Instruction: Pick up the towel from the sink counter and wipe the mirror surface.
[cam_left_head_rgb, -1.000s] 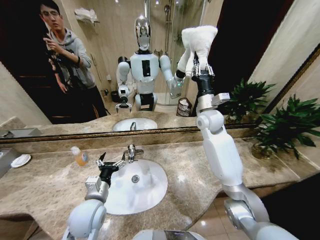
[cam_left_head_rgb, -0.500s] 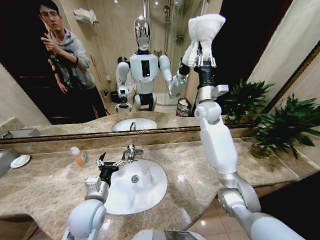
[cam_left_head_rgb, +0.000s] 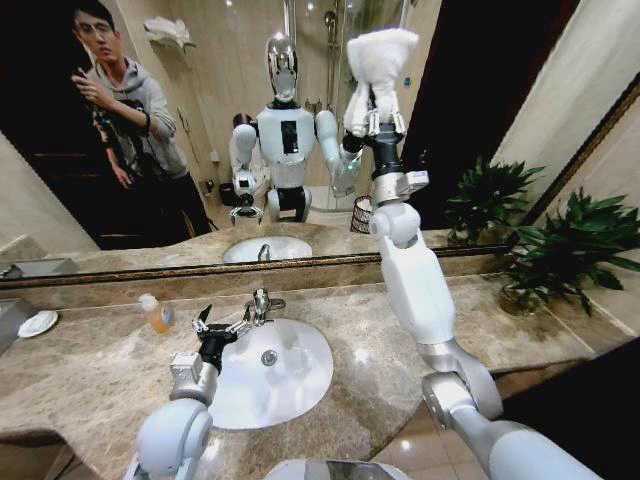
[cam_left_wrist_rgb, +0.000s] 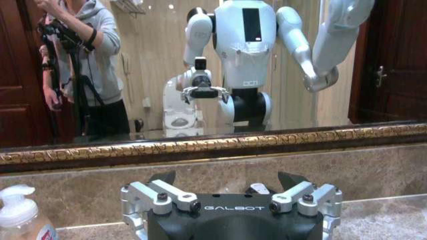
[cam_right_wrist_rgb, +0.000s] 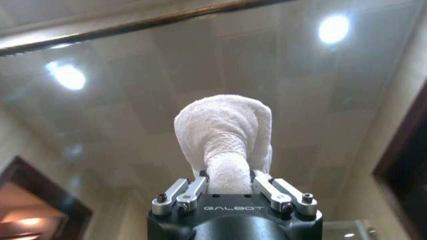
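My right arm reaches up to the mirror surface (cam_left_head_rgb: 200, 130), and the right gripper (cam_left_head_rgb: 378, 122) is shut on the white fluffy towel (cam_left_head_rgb: 376, 58). The bunched towel stands above the fingers and rests against the glass high up. In the right wrist view the towel (cam_right_wrist_rgb: 225, 132) rises out of the right gripper (cam_right_wrist_rgb: 228, 179) in front of the mirror surface (cam_right_wrist_rgb: 120, 100), which reflects ceiling lights. My left gripper (cam_left_head_rgb: 220, 320) hangs open and still over the basin of the sink counter (cam_left_head_rgb: 90, 370). The left gripper (cam_left_wrist_rgb: 228, 181) faces the bronze mirror frame (cam_left_wrist_rgb: 200, 147).
On the counter's left stand an orange soap bottle (cam_left_head_rgb: 157, 313) and a round white soap dish (cam_left_head_rgb: 38, 323). A chrome faucet (cam_left_head_rgb: 262, 303) sits behind the white basin (cam_left_head_rgb: 300, 385). Potted plants (cam_left_head_rgb: 572, 250) fill the right corner by the wall.
The right arm has carried the towel up the glass and then to the left. The left arm has stayed still.
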